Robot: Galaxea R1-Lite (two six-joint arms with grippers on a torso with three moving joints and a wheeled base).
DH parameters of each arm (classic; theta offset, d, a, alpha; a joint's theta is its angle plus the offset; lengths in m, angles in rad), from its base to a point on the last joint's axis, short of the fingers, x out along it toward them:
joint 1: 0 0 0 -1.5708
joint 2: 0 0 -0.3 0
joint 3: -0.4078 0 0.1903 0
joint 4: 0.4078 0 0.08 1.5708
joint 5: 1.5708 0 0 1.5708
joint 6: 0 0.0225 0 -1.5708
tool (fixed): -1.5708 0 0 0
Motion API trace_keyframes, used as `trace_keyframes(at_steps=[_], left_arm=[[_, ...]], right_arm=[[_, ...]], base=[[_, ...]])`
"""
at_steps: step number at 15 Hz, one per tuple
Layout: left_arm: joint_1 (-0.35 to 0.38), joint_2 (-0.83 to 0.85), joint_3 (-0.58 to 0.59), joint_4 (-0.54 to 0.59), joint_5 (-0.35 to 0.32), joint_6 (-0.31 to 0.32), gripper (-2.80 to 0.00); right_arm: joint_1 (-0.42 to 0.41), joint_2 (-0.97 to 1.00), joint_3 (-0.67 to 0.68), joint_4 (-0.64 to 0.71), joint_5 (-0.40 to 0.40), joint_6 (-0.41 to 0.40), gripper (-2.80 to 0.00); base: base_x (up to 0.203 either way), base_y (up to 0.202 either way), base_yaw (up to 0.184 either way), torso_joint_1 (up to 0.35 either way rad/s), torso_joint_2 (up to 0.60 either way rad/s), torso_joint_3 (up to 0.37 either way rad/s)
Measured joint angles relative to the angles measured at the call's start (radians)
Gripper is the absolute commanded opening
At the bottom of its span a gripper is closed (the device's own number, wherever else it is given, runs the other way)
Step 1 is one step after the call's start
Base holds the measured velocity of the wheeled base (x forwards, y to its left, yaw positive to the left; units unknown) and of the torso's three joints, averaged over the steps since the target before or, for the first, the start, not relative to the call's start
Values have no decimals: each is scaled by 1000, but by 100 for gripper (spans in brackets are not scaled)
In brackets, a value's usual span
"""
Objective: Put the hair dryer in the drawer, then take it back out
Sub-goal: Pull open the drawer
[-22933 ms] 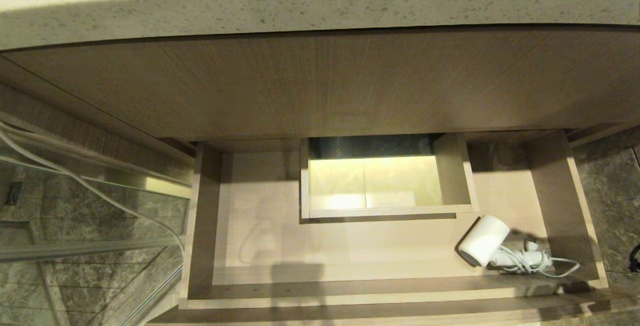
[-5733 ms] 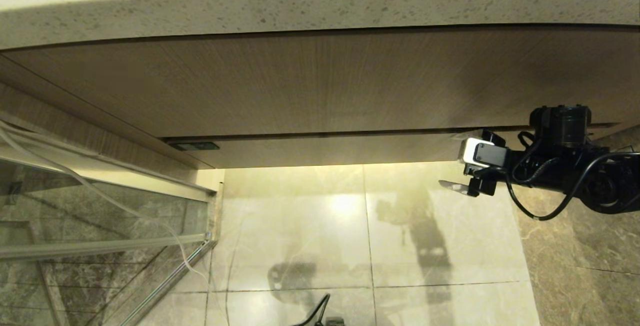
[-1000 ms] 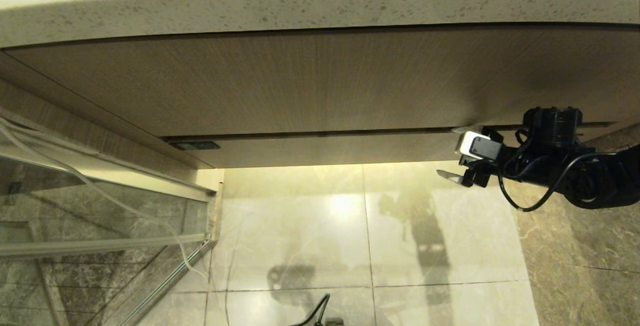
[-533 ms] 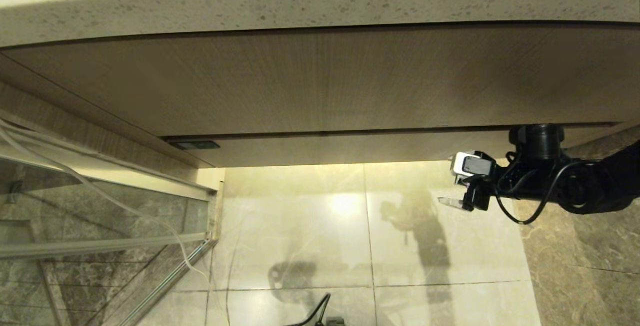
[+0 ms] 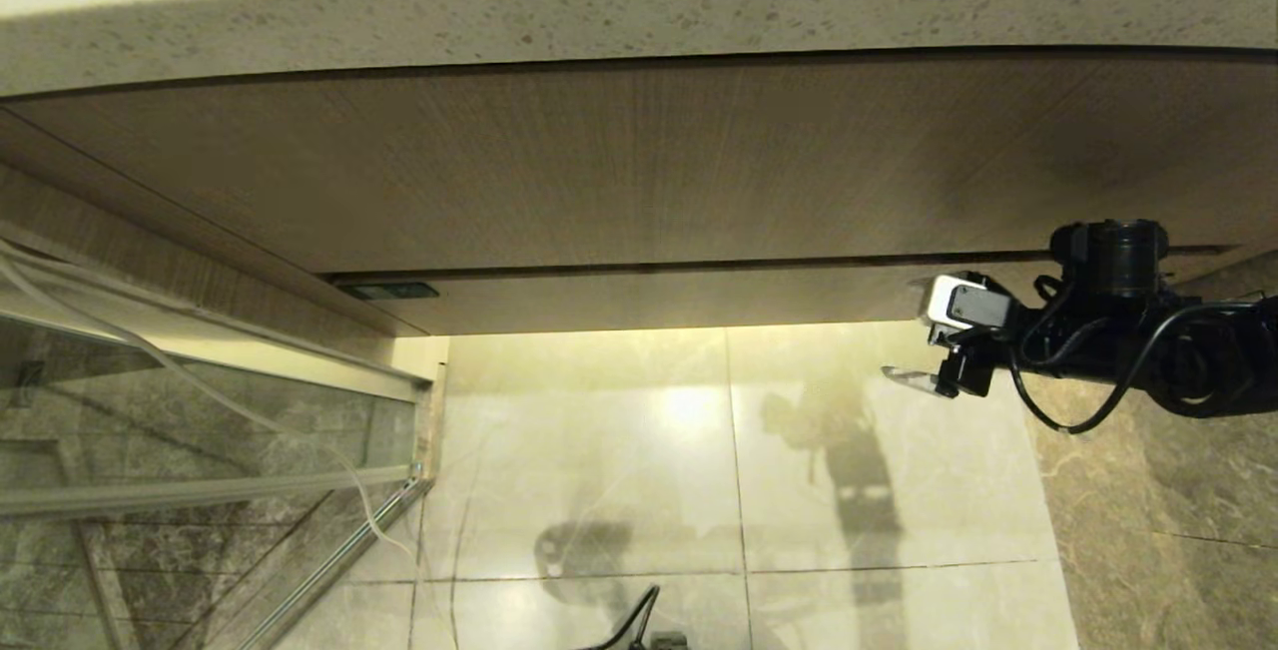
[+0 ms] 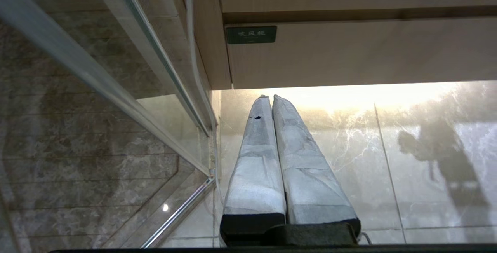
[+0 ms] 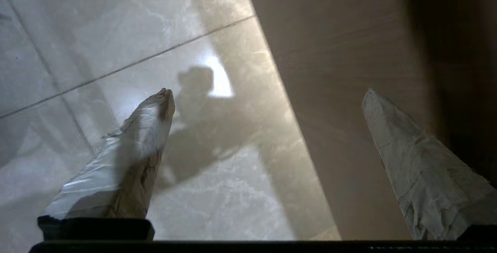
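The drawer [image 5: 679,297] is pushed in; only its narrow wood-grain front shows under the taller panel, also seen in the left wrist view [image 6: 349,51]. The hair dryer is hidden. My right gripper [image 5: 907,332] hangs open and empty at the right end of the drawer front. In the right wrist view the right gripper [image 7: 268,91] has one finger over the floor below the front's lower edge, the other before the drawer front [image 7: 349,70]. My left gripper [image 6: 268,98] is shut and empty, low at the left, pointing toward the front's left end.
A speckled stone counter edge [image 5: 639,21] overhangs the tall wood-grain panel [image 5: 639,161]. A glass partition [image 5: 150,450] with a metal rail and a white cable [image 5: 200,392] stands at the left. A small dark label [image 6: 251,34] sits on the drawer front's left end. Glossy tiled floor [image 5: 699,470] lies below.
The right gripper dipped below the drawer front half a second ago and has risen again, ending slightly lower and further right than a second ago. The drawer was open earlier and is now pushed in.
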Motion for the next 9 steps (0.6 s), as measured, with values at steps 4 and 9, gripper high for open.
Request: trace_keyframes(at_steps=[4, 9], left_arm=[[1, 0, 0, 0, 0, -1, -280], [0, 0, 0, 0, 0, -1, -280]], right_arm=[[2, -21, 0, -9, 13, 7, 0], [13, -33, 0, -34, 72, 8, 0]], base=[[0, 0, 0, 0, 0, 0], [0, 0, 0, 0, 0, 0]])
